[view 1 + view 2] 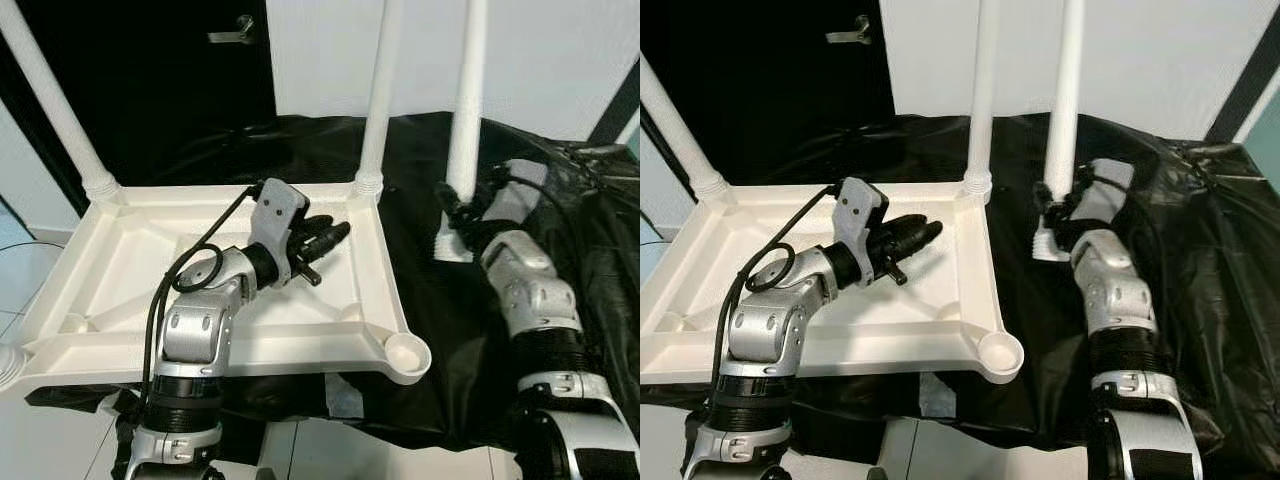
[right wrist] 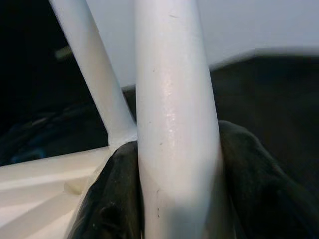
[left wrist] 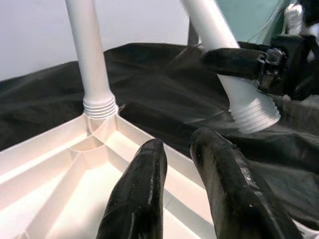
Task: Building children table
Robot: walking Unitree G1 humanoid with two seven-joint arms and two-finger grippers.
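The white plastic table top (image 1: 120,345) lies upside down on a black cloth (image 1: 450,340). Two white legs stand screwed into its far corners, one at the far left (image 1: 55,110) and one at the far right (image 1: 377,110). Another white leg (image 1: 466,110) is held tilted above the cloth to the right of the table top, its threaded end down. My right gripper (image 2: 174,189) is shut on this leg low down, one finger on each side. My left gripper (image 1: 335,236) hovers over the table top's right half, pointing at the far right corner, open with nothing held.
The near right corner has a round leg socket (image 1: 408,352); a leg's ringed end shows at the near left corner (image 1: 6,362). A dark door with a metal handle (image 1: 232,32) stands behind. Tiled floor (image 1: 15,270) lies to the left.
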